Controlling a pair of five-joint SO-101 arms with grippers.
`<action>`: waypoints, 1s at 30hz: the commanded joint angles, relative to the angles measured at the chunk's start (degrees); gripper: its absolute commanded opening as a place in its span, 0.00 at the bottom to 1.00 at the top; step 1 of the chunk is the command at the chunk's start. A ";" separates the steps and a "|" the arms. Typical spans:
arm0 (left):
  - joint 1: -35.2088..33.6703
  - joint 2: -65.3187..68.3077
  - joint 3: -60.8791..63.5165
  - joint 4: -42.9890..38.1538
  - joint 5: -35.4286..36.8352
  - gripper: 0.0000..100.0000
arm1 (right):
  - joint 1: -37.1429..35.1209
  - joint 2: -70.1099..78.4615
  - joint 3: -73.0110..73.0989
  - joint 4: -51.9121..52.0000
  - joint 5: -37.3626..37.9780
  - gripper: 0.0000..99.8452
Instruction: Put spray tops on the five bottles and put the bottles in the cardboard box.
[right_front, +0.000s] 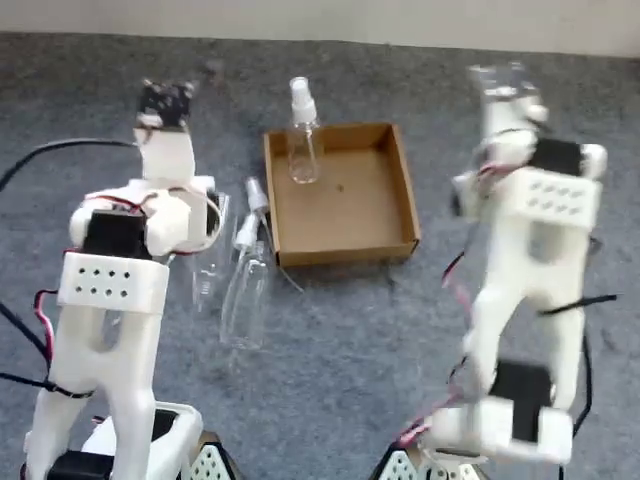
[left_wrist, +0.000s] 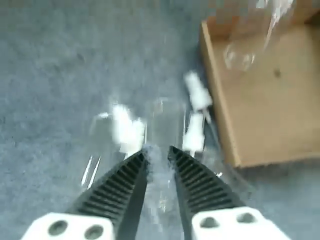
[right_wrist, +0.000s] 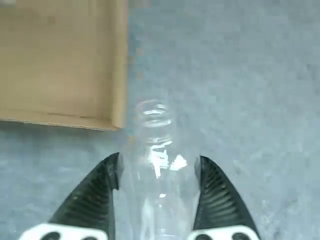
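One uncapped bottle (right_wrist: 156, 130) sat clamped in the right claw (right_wrist: 159, 162) toward the desk's (right_front: 350, 340) far right corner; the left claw (left_wrist: 156, 154), narrowly parted and empty, likely had to fetch a spray top (left_wrist: 127, 131).

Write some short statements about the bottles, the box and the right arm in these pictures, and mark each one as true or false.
1. The right gripper holds an open bottle with no spray top. True.
2. The box holds three bottles. False: one capped bottle lies in it, with its spray top sticking out over the far rim.
3. The open bottle is above the box. False: it is above the carpet, beside the box.
4. Several loose bottles lie on the carpet between the left arm and the box. True.
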 joint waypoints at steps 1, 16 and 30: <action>0.40 -0.84 -8.57 -0.44 5.89 0.00 | -11.38 -13.93 10.07 -6.55 -4.04 0.00; -13.49 17.80 -11.65 -1.32 -15.47 0.11 | -4.88 -29.93 33.27 -4.53 3.25 0.00; -10.42 65.63 -54.11 5.10 -19.78 0.11 | 5.23 -27.12 33.63 -4.09 11.87 0.00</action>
